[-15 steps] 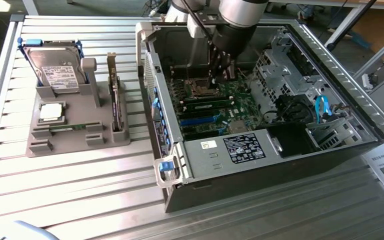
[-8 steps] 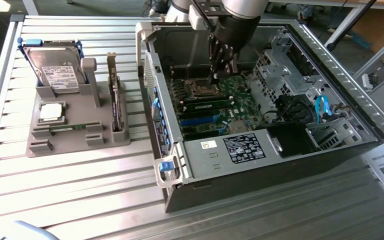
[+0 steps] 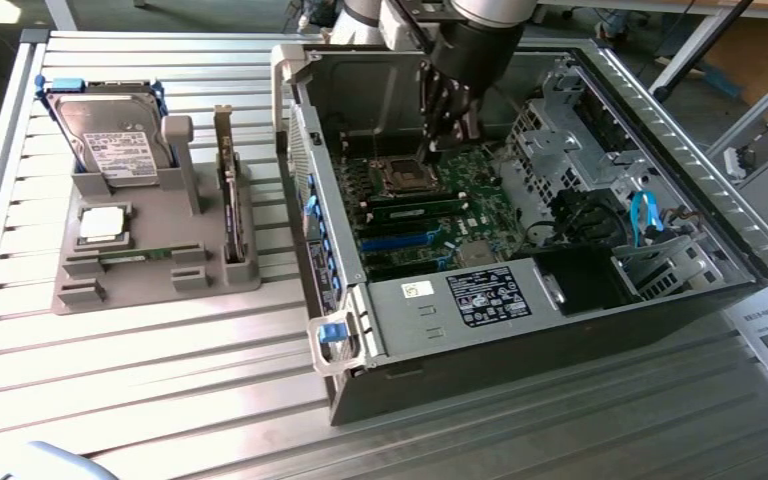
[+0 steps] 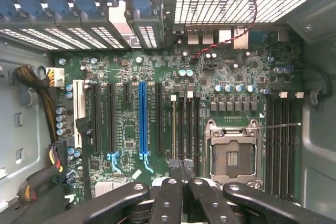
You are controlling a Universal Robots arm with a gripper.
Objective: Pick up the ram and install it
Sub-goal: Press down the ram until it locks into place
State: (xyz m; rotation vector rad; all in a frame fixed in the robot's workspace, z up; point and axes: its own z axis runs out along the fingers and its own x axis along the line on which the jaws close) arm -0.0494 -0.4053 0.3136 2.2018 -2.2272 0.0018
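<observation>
Ram (image 4: 174,129) seated edge-on in the memory slot farthest from the CPU socket (image 4: 231,153), a thin pale-green line running the length of that slot. In the exterior view, seen as a narrow green strip (image 3: 418,201) on the motherboard, just below the socket (image 3: 402,175). Neighbouring dark memory slots between stick and socket apparently bare.

Gripper (image 4: 182,167) directly over the end of that bank of slots, jaws pressed together, nothing visibly clamped between them; whether the fingertips touch the board cannot be told. From the exterior view, gripper (image 3: 448,135) reaching down inside the open computer case (image 3: 624,100), tips low over the motherboard near the socket.

Long blue expansion slot (image 4: 142,119) further along the board, parallel to the ram, with black slots on either side.

Outside the case, on the exterior view's left, grey holder (image 3: 131,290) on the slatted metal table (image 3: 157,380). Silver hard drive (image 3: 117,140) upright in its rear pocket, dark expansion card (image 3: 231,200) standing on edge along its side nearest the case. Thin greenish strip (image 3: 137,257) low in the holder's front groove, too small to identify for certain.
</observation>
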